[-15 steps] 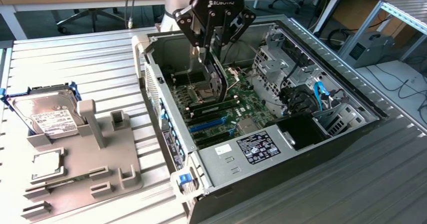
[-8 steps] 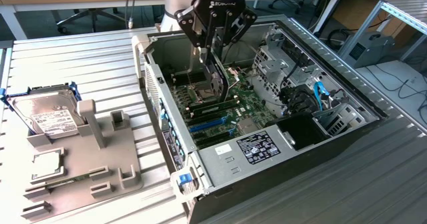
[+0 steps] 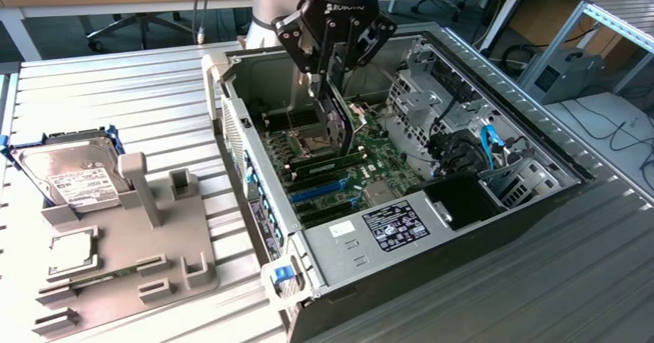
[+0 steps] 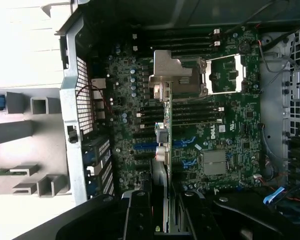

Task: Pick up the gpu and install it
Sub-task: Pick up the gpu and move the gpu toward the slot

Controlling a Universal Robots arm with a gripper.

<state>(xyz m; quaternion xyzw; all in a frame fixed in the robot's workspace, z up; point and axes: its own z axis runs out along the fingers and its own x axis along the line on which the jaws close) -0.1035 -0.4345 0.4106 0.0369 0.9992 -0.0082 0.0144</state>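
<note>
Install step: the black claw [image 3: 332,48] pinches the slim dark gpu card [image 3: 338,125] above the green motherboard [image 3: 387,161]. Seating likely demands exact alignment with the blue slots [image 3: 318,192].

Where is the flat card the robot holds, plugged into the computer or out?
Out, it seems. The gripper holds the gpu on edge above the motherboard, its lower edge clear of the blue slots.

Pale grey rounded arm [image 3: 268,2]; black tool [image 3: 332,69] with white ROBOTIQ lettering, jointed black link fingers [image 3: 294,38], small silver screws.
</note>
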